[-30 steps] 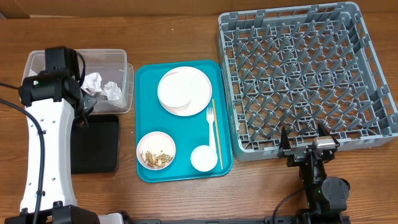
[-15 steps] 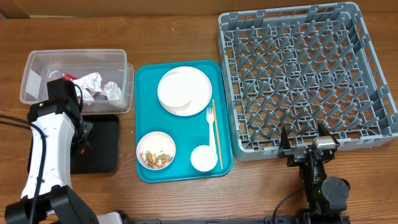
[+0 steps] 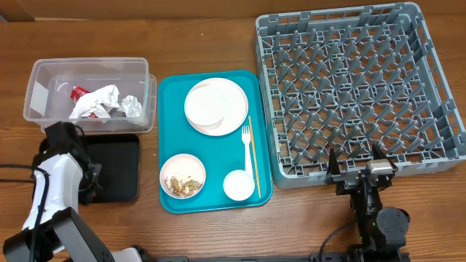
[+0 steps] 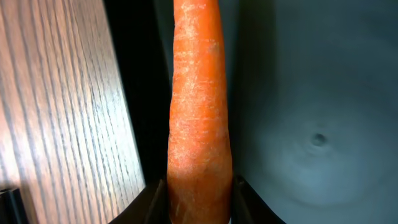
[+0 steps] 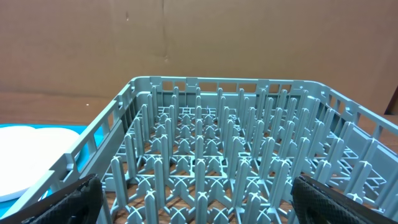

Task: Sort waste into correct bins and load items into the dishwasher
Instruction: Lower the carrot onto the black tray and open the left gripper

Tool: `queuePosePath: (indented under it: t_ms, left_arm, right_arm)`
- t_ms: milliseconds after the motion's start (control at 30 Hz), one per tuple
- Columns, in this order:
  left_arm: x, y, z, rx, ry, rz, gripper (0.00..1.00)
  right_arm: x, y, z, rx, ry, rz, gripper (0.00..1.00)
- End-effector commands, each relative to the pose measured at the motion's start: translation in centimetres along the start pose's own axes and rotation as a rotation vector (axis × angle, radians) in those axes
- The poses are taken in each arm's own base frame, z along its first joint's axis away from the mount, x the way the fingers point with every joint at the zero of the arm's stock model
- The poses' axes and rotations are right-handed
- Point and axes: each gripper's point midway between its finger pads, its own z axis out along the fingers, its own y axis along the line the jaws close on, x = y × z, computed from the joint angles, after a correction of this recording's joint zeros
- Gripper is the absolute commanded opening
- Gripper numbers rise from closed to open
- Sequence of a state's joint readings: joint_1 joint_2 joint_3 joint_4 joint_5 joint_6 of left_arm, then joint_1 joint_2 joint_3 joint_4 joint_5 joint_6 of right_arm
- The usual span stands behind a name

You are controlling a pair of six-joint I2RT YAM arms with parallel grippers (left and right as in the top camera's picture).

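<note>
My left gripper [image 4: 199, 190] is shut on an orange carrot [image 4: 198, 93] and holds it low over the left edge of the black tray [image 4: 298, 93]. From overhead the left gripper [image 3: 89, 180] sits at the left edge of the black tray [image 3: 120, 171], and the arm hides the carrot. The clear tub [image 3: 44, 80] holds white napkins [image 3: 102, 100] and a red wrapper [image 3: 78, 92]. My right gripper [image 3: 362, 175] is open and empty at the front edge of the grey dish rack [image 3: 349, 87]. It also shows open in the right wrist view [image 5: 202, 199], facing the rack [image 5: 217, 155].
The teal tray [image 3: 171, 131] holds a white plate [image 3: 216, 105], a bowl with beige food scraps [image 3: 182, 177], a small cup [image 3: 238, 185], a white fork [image 3: 247, 142] and a wooden stick [image 3: 253, 156]. Bare wood lies left of the black tray [image 4: 56, 93].
My left arm has drawn back from over the clear tub toward the table's front and now sits at the black tray's left edge. The right arm has not moved.
</note>
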State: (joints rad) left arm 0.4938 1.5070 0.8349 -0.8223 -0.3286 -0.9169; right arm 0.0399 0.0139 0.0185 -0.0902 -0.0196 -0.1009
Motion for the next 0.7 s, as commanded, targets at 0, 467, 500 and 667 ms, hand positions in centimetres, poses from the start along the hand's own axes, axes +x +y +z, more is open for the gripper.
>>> queuePosePath:
  t_ms: [0,467,500,667]
  left_arm:
    - [0.1,-0.2,0.1,0.038,0.014,0.006,0.13]
    - [1.1,-3.1,-0.4,0.188,0.089,0.063,0.64]
    - [0.9,-3.2,-0.5,0.191,0.085,0.074,0.62]
    - [0.4,-3.3,-1.7,0.185,0.090,0.098,0.55]
  right_arm:
    - [0.2,0.0,0.0,0.002,-0.005,-0.001,1.00]
    - [0.2,0.0,0.0,0.002,-0.005,-0.001,1.00]
    - [0.2,0.0,0.0,0.002,-0.005,-0.001,1.00]
    - [0.2,0.0,0.0,0.002,-0.005,-0.001,1.00]
